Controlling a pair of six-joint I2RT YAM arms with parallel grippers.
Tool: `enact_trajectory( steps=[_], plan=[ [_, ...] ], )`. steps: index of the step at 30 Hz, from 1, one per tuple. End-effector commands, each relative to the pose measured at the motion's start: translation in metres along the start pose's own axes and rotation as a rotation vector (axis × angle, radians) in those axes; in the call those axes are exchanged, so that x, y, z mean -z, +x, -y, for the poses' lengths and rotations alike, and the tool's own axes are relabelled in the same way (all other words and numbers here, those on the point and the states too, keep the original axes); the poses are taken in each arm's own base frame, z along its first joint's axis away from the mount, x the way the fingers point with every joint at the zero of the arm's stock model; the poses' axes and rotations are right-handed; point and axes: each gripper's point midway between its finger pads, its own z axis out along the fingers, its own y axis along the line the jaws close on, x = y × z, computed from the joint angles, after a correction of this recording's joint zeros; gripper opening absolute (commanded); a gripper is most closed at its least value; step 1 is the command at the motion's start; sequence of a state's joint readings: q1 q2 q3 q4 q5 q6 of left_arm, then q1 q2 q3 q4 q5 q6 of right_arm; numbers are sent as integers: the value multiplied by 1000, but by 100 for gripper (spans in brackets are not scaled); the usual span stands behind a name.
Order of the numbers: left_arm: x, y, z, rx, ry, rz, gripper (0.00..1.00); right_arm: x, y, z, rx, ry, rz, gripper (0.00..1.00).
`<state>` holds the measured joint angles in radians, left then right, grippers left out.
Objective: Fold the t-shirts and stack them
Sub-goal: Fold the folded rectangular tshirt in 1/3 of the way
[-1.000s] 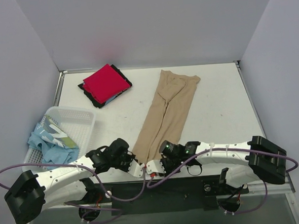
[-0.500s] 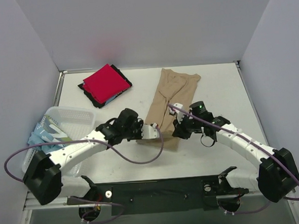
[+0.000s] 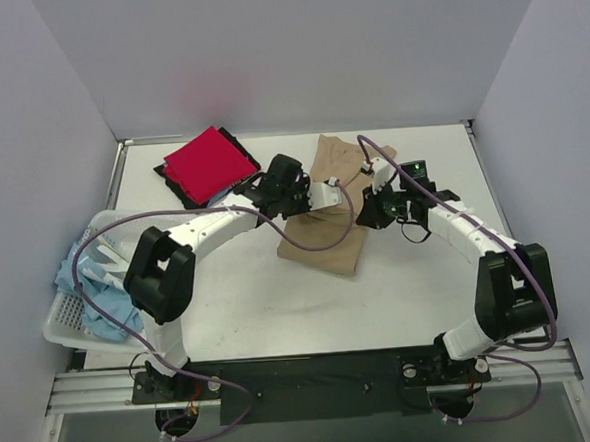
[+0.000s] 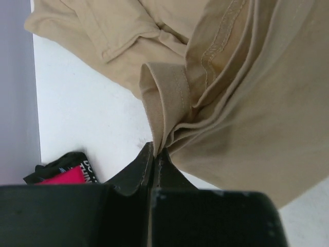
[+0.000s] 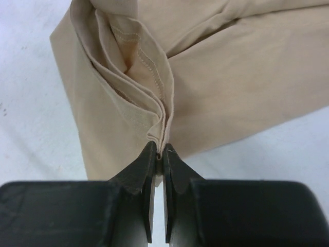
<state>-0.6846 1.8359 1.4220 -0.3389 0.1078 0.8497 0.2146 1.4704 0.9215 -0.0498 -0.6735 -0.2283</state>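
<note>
The tan-beige t-shirt (image 3: 327,214) lies mid-table, its near end doubled back over its far half. My left gripper (image 3: 318,192) is shut on a bunched hem of it (image 4: 164,103). My right gripper (image 3: 373,189) is shut on the shirt's other folded edge (image 5: 154,87). Both hold the cloth well above the lower layer. A folded bright red t-shirt (image 3: 207,163) lies on a folded black t-shirt (image 3: 181,188) at the back left; their corner shows in the left wrist view (image 4: 64,172). Light blue t-shirts (image 3: 96,283) hang over the basket at the left.
A white plastic mesh basket (image 3: 151,235) stands at the left edge with the light blue shirts in it. Grey walls close the table at the back and both sides. Purple cables trail from both arms.
Both grippers have carried the shirt's near end away from the front edge toward the back, folding the long shirt in half over itself. Both arms now reach far out.
</note>
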Motion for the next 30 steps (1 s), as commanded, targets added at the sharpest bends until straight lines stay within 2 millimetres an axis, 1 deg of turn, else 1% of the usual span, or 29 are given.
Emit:
enact_trajectory(
  steps=[1, 2, 5, 7, 8, 10, 11, 12, 13, 14, 15, 16, 17, 21, 22, 23, 24, 25, 26, 27, 28, 29, 30],
  plan=[
    [-19, -8, -34, 15, -50, 10, 0, -5, -40, 22, 26, -1, 93, 0],
    [-26, -5, -36, 14, -45, 4, 0, -11, -35, 27, 19, -3, 71, 0],
    [-39, 4, -41, 4, -47, -2, 0, -15, -36, 46, 10, 30, 59, 0],
    [-46, 2, -45, 0, -59, 15, 0, -16, -39, 57, -2, 47, 62, 0],
    [-50, -1, -46, -7, -65, 31, 0, -18, -31, 59, -25, 42, 35, 0],
    [-57, -2, -46, -6, -68, 48, 0, -19, -36, 66, -28, 42, 37, 0],
    [-61, 0, -43, 0, -61, 44, 0, -21, -32, 68, -31, 37, 22, 0],
    [-63, 2, -44, 3, -67, 44, 0, -23, -32, 71, -34, 42, 13, 0],
    [-66, 6, -40, 7, -62, 33, 0, -24, -28, 72, -37, 40, -7, 0],
    [-68, 7, -40, 7, -69, 35, 0, -26, -25, 77, -44, 54, -22, 0],
    [-70, 11, -36, 8, -64, 27, 0, -28, -20, 80, -59, 60, -38, 0],
    [-72, 11, -38, 14, -72, 33, 0, -28, -19, 83, -68, 62, -37, 0],
    [-74, 14, -35, 17, -70, 29, 0, -29, -16, 84, -82, 60, -44, 0],
    [-78, 11, -35, 38, -86, 53, 0, -31, -9, 92, -117, 92, -65, 0],
    [-79, 8, -39, 46, -105, 65, 2, -31, -9, 96, -126, 110, -66, 0],
    [-80, 9, -38, 50, -109, 66, 14, -32, -8, 98, -131, 115, -68, 0],
    [-81, 8, -43, 57, -135, 80, 21, -33, -9, 101, -140, 125, -67, 0],
    [-81, 7, -44, 58, -149, 85, 37, -34, -13, 105, -142, 132, -64, 1],
    [-81, 1, -55, 65, -206, 106, 45, -36, -12, 110, -162, 158, -70, 5],
    [-80, -1, -60, 69, -224, 112, 53, -37, -15, 117, -178, 179, -79, 7],
    [-77, -3, -69, 75, -261, 107, 57, -35, -10, 128, -221, 237, -102, 14],
    [-74, -2, -74, 80, -281, 97, 60, -31, -10, 142, -249, 293, -104, 18],
    [-68, -4, -85, 92, -319, 82, 61, -30, -14, 148, -301, 317, -82, 25]
  ],
)
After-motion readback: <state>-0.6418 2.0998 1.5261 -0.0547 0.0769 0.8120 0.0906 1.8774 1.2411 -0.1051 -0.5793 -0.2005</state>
